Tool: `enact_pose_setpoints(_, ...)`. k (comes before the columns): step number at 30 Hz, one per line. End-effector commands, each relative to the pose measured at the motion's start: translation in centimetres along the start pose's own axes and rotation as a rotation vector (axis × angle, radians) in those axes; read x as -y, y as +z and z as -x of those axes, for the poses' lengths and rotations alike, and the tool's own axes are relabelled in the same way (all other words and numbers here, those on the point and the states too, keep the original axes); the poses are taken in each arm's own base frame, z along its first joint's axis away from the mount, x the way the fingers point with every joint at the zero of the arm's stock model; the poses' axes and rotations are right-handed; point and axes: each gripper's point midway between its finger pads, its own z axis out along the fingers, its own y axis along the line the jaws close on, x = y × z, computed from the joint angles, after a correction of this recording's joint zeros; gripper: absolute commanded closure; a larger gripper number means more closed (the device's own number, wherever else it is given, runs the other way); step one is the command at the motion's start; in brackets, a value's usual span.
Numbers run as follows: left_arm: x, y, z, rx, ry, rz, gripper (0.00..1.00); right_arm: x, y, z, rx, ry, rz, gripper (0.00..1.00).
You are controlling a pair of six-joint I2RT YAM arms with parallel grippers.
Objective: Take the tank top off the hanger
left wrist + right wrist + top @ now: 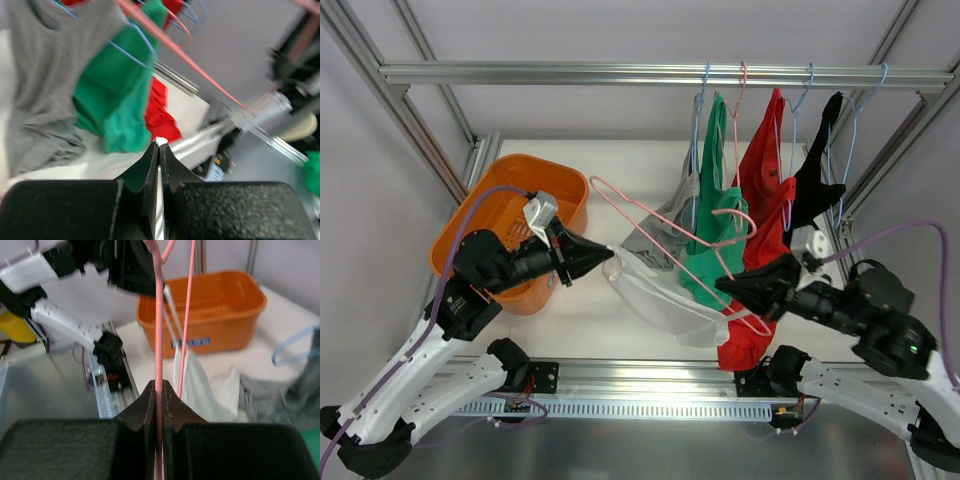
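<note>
We see the left gripper [603,257] pinched shut on a strap of the white tank top [665,300]. The top sags above the desk [570,320], draped on the pink hanger [159,340], whose wire the right gripper [723,286] clamps.

Left wrist view blurs, the tank top [670,305] a mere sliver there — the pink hanger [159,330] vanishes inside the right pincer [160,386].

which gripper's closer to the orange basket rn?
Left. The left gripper sits just off the orange basket's right side, shut on the white tank top. The right gripper is much farther right, beyond that top, clamped on the pink hanger.
</note>
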Motion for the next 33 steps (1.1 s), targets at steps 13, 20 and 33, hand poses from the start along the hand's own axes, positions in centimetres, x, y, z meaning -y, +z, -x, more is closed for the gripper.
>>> enact_pose_setpoints(13,-1.6,-1.3,-11.3,-0.228,-0.226,-0.023,1.00,-0.7,8.5,13.6,0.908,-0.293,0.101,1.00)
enact_pose_setpoints(20,-6.0,-1.7,-11.5,-0.247,-0.225,0.259,0.64,1.6,8.0,10.7,0.572,-0.171,-0.085,1.00)
enact_pose_setpoints(33,-8.0,-8.3,-4.5,-0.200,-0.017,0.599,0.01,10.8,7.4,0.0,-0.236,0.029,-0.735,1.00)
